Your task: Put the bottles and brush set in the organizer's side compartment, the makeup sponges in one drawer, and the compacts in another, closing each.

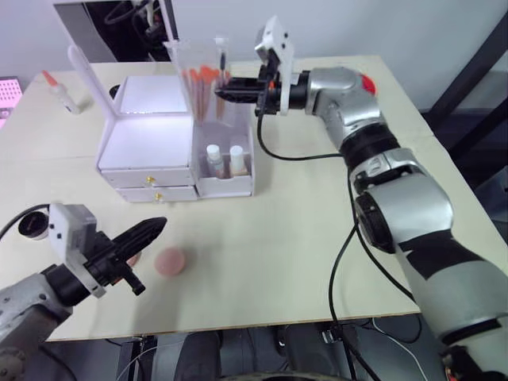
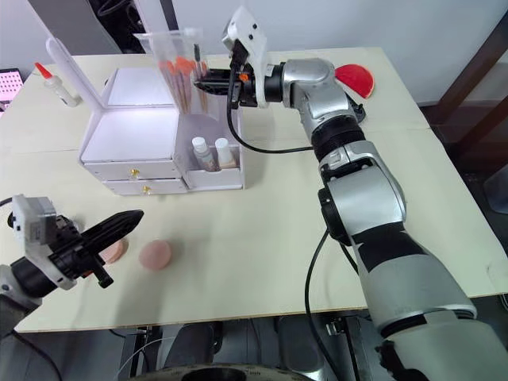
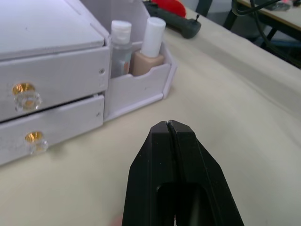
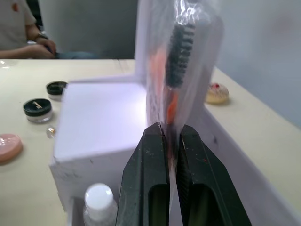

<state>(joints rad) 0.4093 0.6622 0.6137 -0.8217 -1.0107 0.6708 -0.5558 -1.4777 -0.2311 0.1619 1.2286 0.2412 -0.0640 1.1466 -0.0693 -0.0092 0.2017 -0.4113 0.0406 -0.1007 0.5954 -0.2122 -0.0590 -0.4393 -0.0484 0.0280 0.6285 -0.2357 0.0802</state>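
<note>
The white organizer (image 1: 151, 143) stands at the table's back left, mirror lid up and both gold-knobbed drawers (image 3: 51, 75) closed. In its side compartment (image 1: 234, 186) stand the two bottles, one clear (image 3: 121, 47) and one beige (image 3: 148, 54). My right gripper (image 1: 218, 94) is shut on the brush set (image 1: 202, 79), holding the clear pouch upright over the compartment's rear. My left gripper (image 1: 155, 228) hovers shut and empty near the front left. One makeup sponge (image 1: 171, 261) lies beside it, and another (image 2: 115, 251) is partly hidden behind its fingers. Two compacts (image 4: 37, 107) (image 4: 56, 87) sit left of the organizer.
A red-tipped glue bottle (image 1: 59, 91) lies at the back left. A red dish (image 2: 353, 79) sits at the back right behind my right arm. A person (image 4: 23, 28) sits beyond the table's left end.
</note>
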